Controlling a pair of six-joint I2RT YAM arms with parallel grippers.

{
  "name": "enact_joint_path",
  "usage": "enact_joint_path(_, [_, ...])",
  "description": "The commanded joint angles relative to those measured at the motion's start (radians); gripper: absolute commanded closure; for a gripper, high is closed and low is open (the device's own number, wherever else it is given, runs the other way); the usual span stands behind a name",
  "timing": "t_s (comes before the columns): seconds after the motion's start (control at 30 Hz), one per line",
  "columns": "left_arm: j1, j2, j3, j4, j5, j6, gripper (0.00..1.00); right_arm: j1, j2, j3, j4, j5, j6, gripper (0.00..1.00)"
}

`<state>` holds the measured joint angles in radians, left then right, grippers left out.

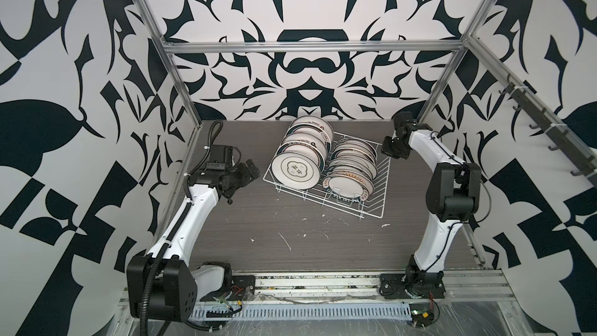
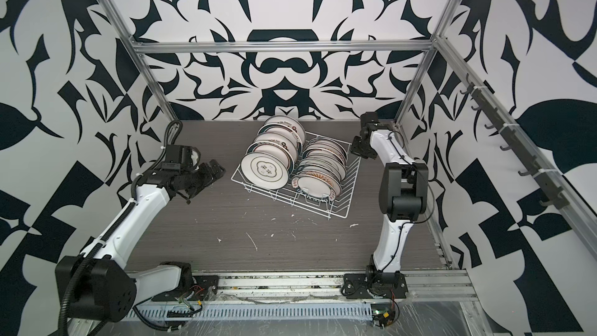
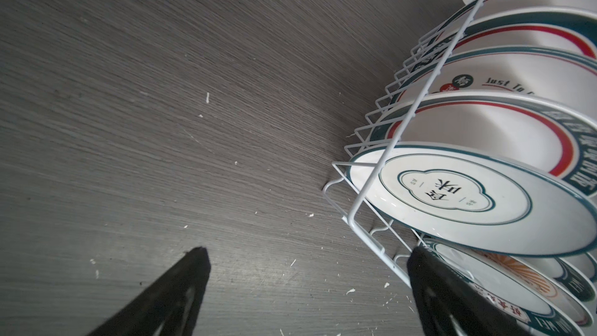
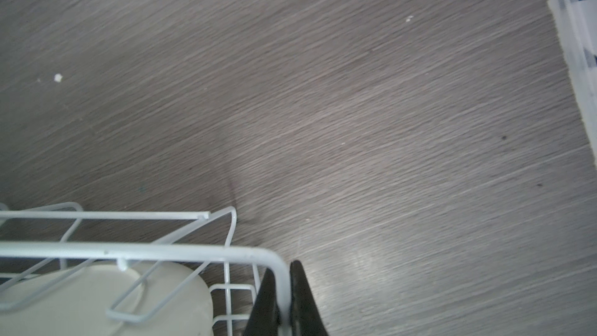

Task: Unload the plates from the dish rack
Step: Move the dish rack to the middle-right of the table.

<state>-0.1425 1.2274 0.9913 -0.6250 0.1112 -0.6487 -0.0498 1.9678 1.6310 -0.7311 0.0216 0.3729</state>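
Toward the back of the table (image 1: 290, 247), the dish rack (image 1: 386, 189) sits a little askew. The plates (image 1: 350, 182) stand on edge in two rows side by side, each row running away from the robot and each plate leaning back with its face to the front. The front plate (image 1: 295, 171) of the left-hand row, marked with a green cloud outline, is the most exposed. The left end effector (image 1: 247, 174) hangs near the rack's left side, apart from it, spread wide and empty. That plate lies to its right, so the left arm looks the nearer one, and it would likely have to straddle the thin upper rim. The right end effector (image 4: 284, 273) is pinched narrow on the rack's rim wire at the far right corner, dragging it along.
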Motion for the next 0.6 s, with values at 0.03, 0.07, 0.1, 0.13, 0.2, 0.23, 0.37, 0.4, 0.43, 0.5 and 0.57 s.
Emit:
enact_joint_path(0.03, [-0.037, 0.029, 0.039, -0.007, -0.030, -0.023, 0.01, -0.137, 0.012, -0.069, -0.032, 0.122, -0.041, 1.00])
enact_joint_path(0.07, [-0.046, 0.034, 0.046, -0.007, -0.035, -0.025, 0.01, -0.154, 0.010, -0.078, -0.027, 0.120, -0.046, 1.00])
enact_joint_path(0.1, [-0.057, 0.039, 0.054, -0.006, -0.040, -0.026, 0.01, -0.173, 0.008, -0.087, -0.022, 0.121, -0.049, 1.00])
enact_joint_path(0.13, [-0.068, 0.040, 0.060, -0.005, -0.042, -0.026, 0.01, -0.192, 0.006, -0.093, -0.020, 0.111, -0.053, 1.00])
enact_joint_path(0.2, [-0.086, 0.071, 0.073, -0.003, -0.050, -0.028, 0.01, -0.220, 0.001, -0.112, -0.001, 0.089, -0.066, 1.00])
enact_joint_path(0.23, [-0.095, 0.078, 0.079, 0.000, -0.052, -0.028, 0.01, -0.228, 0.000, -0.119, 0.006, 0.095, -0.076, 1.00])
enact_joint_path(0.37, [-0.119, 0.097, 0.105, -0.002, -0.049, -0.029, 0.01, -0.249, 0.000, -0.123, 0.006, 0.114, -0.119, 1.00])
enact_joint_path(0.4, [-0.127, 0.095, 0.110, -0.004, -0.048, -0.029, 0.01, -0.254, 0.000, -0.122, 0.007, 0.120, -0.122, 1.00])
enact_joint_path(0.43, [-0.133, 0.094, 0.109, -0.002, -0.043, -0.027, 0.01, -0.257, 0.001, -0.119, 0.006, 0.123, -0.124, 1.00])
enact_joint_path(0.5, [-0.140, 0.092, 0.109, 0.002, -0.039, -0.028, 0.01, -0.263, 0.007, -0.116, -0.001, 0.126, -0.126, 1.00])
enact_joint_path(0.57, [-0.141, 0.093, 0.109, 0.008, -0.040, -0.025, 0.01, -0.268, 0.010, -0.118, -0.005, 0.120, -0.123, 1.00])
